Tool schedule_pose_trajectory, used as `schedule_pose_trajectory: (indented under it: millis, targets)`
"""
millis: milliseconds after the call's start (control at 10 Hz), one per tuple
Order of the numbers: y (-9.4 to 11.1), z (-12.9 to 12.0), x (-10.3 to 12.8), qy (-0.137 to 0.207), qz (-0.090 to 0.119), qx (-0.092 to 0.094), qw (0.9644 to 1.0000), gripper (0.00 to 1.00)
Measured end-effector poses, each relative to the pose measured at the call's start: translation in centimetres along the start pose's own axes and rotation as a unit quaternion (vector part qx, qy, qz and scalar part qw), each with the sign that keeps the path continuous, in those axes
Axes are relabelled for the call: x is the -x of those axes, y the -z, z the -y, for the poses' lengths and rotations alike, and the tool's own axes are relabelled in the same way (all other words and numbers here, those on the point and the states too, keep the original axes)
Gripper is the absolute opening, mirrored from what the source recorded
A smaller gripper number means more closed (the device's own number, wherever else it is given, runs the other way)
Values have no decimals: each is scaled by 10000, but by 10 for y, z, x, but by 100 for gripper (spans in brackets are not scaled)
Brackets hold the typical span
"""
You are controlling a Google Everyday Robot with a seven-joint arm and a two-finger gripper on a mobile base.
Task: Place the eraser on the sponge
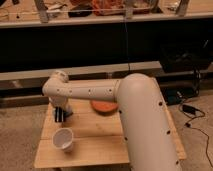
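The jaws: apart or together, I cannot tell. The gripper (60,115) is a dark shape low over the left rear part of the wooden table (95,146), behind the white cup (64,139) and left of the orange bowl (104,107). The eraser cannot be told apart from it. A blue-grey patch just beside it is probably the sponge (68,113) — which would explain the low reach.

A slatted wooden table (95,139) stands at 6 o'clock on a speckled grey floor (20,131). Behind it a pale low ledge (30,77) runs across a dark wall (75,47), with a long cluttered counter (75,21) at 12 o'clock. Black cables (192,109) trail at 3 o'clock. The light is dim and warm. The gripper (61,114) hangs at the table's 9 o'clock edge.
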Motion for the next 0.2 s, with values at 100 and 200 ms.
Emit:
schedule_pose_trajectory:
  millis: [100, 200]
  targets:
    - [0, 1, 1, 37, 4, -13, 10000, 1]
    - [0, 1, 1, 69, 10, -36, 10000, 1]
